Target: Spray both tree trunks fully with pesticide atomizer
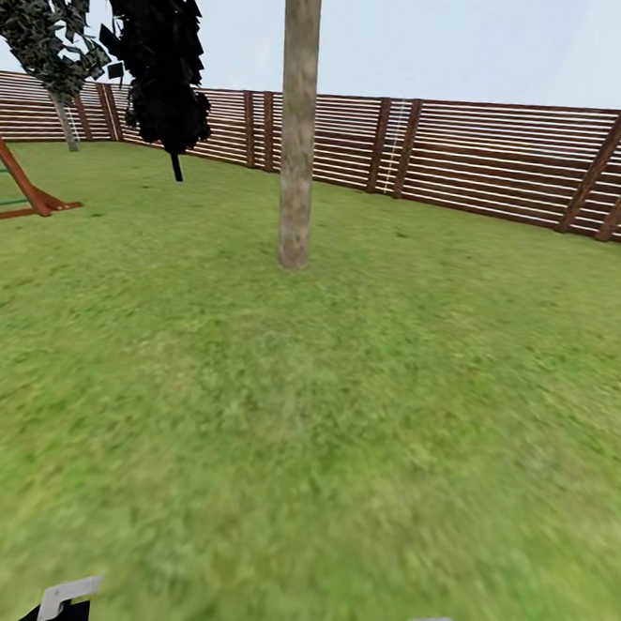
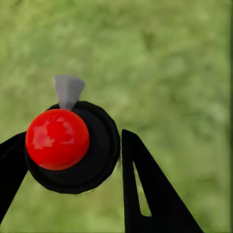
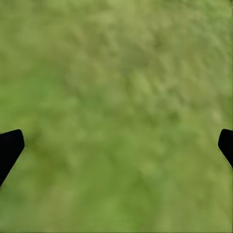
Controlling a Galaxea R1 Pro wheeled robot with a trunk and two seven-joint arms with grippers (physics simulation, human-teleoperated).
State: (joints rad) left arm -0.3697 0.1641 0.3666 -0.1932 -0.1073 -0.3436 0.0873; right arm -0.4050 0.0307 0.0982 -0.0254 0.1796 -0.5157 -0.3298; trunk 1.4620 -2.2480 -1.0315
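Clearly the left hand (image 2: 73, 160) is clamped on the pesticide atomizer (image 2: 73, 145), its fingers pressing the round black body below the red cap. It looks light and rigid, though the smooth sides could slip. The right hand (image 3: 116, 145) hangs spread and empty over the grass (image 1: 338, 426). Ahead stands a tree trunk (image 1: 295, 159); the atomizer's lower body is hidden.

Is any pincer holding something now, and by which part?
The left pincer holds the atomizer, gripped at its round black top under the red knob. The right pincer is open over grass, holding nothing.
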